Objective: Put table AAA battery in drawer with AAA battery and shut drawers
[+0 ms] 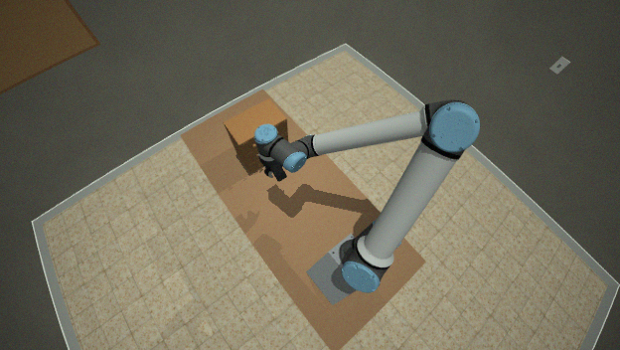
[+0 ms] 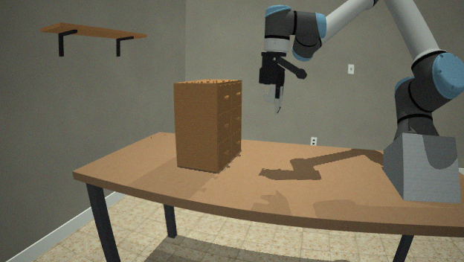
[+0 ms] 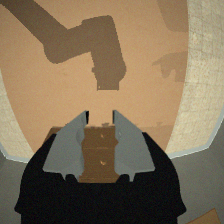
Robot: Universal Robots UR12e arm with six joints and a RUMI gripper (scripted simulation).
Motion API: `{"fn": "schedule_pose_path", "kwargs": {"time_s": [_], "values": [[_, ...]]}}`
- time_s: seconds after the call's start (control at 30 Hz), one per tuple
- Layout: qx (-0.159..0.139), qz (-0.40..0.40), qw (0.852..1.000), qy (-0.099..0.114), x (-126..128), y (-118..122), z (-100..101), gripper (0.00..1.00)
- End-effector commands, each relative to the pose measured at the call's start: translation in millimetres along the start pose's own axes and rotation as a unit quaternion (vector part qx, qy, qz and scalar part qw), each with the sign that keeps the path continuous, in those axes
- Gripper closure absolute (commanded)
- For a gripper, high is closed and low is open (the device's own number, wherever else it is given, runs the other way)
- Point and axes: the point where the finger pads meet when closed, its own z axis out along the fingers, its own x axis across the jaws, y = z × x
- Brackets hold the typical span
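The brown wooden chest [image 1: 255,119] [image 2: 197,126] [image 3: 100,159] stands upright towards the far end of the table. Its front has two columns of drawers with small knobs, and the drawers look shut in the exterior view. What is inside them is hidden. My gripper [image 1: 269,174] [image 2: 277,109] [image 3: 100,111] points down in front of the chest, high above the table and around the height of the chest's upper part. Its jaws stand a small way apart with nothing between them. I cannot make out an AAA battery in any view.
The table [image 1: 298,239] [image 2: 123,164] carries the arm's grey base block [image 2: 427,167] at the end opposite the chest. Shadows of the arm and chest fall on the table top. A wall shelf [image 2: 93,30] hangs beyond the chest, off the table.
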Motion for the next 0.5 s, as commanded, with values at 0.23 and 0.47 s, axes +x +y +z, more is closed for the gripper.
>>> {"fn": "schedule_pose_path", "kwargs": {"time_s": [0.23,0.47], "values": [[0.019,0.0,1.0,0.0,0.2,-2.1,-3.9,0.8],[0.019,0.0,1.0,0.0,0.2,-2.2,-4.0,0.8]]}}
